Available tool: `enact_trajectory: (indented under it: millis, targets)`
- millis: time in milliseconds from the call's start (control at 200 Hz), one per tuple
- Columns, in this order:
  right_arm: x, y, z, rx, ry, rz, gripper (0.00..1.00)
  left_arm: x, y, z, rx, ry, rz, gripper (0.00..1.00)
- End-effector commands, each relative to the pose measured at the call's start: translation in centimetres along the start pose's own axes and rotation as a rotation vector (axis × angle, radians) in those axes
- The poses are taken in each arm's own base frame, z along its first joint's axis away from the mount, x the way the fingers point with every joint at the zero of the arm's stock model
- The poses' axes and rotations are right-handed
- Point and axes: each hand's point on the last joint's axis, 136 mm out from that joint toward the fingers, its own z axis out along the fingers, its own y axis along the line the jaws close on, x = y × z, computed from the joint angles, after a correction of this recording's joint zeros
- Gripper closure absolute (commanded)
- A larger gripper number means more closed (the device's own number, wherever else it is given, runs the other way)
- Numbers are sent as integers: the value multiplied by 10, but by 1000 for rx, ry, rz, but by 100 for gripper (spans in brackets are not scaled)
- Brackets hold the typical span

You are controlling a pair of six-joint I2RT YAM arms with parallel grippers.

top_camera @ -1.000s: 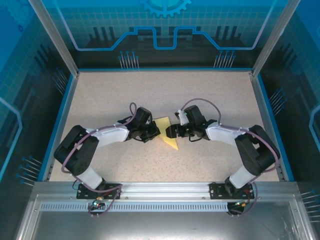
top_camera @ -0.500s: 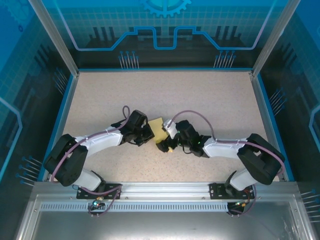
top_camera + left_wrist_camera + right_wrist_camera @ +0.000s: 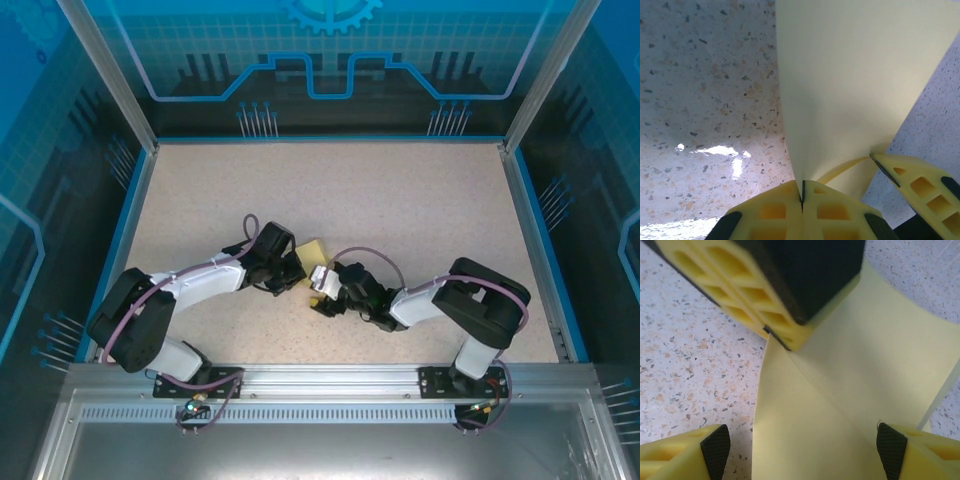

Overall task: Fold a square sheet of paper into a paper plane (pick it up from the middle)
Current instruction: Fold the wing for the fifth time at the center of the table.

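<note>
Pinching the yellow sheet of paper [image 3: 850, 75] at its near edge, your left end effector [image 3: 802, 199] has both fingers pressed flat together, with the paper caught in the seam between them. The sheet fans out ahead of those fingers above the speckled worktop [image 3: 700, 100]. Your right end effector [image 3: 802, 447] stands with its fingers [image 3: 714, 450] wide apart, gripping nothing. The sheet runs through the gap between them, and a straight crease [image 3: 830, 390] crosses the paper diagonally from the left end effector's tips toward the right-hand finger. In the left wrist view, one finger of the right end effector touches the sheet's corner, just to the right of the closed pair. From above you see the two end effectors tip to tip near the middle of the worktop, the right one just beside the left, with a patch of yellow paper showing on the far side of both. Whether the sheet's far edge rests on the worktop, you cannot tell.
</note>
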Motion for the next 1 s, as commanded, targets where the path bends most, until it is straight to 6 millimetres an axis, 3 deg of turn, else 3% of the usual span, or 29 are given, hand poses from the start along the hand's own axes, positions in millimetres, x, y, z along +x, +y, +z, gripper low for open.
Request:
enact_trajectory:
  millis: [0,400,650,860,995]
  targets:
    - [-18,1,0,65,-80,-86,21,-3,-10,-11,12,-18,-16,100]
    - [-16,-8,2,151,-73,-131,33,-6,-9,-16,-8,-34,-33,100]
    - [-25,1,-10,138,-93,-152,35,-9,-10,-15,-13,-36,-41,100]
    - [-19,5,-3,148,-75,-150,46,-8,-11,-16,-13,-31,-39,100]
    - [-20,-1,1,188,-72,-157,47,-8,-12,-18,-9,-32,-40,100]
